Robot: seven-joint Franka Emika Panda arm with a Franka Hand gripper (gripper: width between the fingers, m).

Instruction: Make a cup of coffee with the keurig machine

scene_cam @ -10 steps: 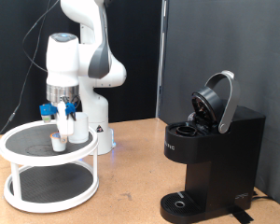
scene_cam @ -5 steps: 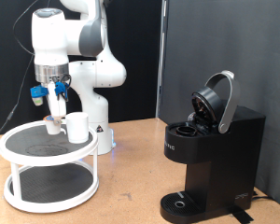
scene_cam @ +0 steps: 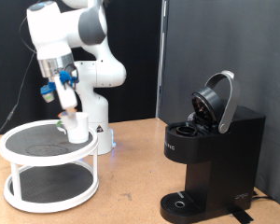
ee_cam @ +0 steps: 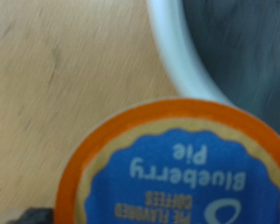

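Observation:
My gripper [scene_cam: 64, 105] hangs tilted above the right side of the white tray stand [scene_cam: 19, 140], shut on a small white coffee pod [scene_cam: 67, 116] lifted off the shelf. The wrist view shows the pod's top [ee_cam: 173, 177] close up: orange rim, blue label reading "Blueberry Pie". The plain white cup [scene_cam: 78, 129] stands on the top shelf just below and right of the pod. The black keurig machine [scene_cam: 210, 154] stands at the exterior view's right with its domed lid [scene_cam: 217, 99] raised open.
The two-tier tray stand's white rim [ee_cam: 182, 56] curves past the pod in the wrist view, with the wooden table [ee_cam: 56, 84] beside it. The robot's white base [scene_cam: 101, 126] stands behind the tray. A dark panel backs the coffee machine.
The gripper closed on the pod on the tray shelf, lifted it, and has swung up and towards the exterior view's right, tilting as it goes. The cup and the machine have not moved.

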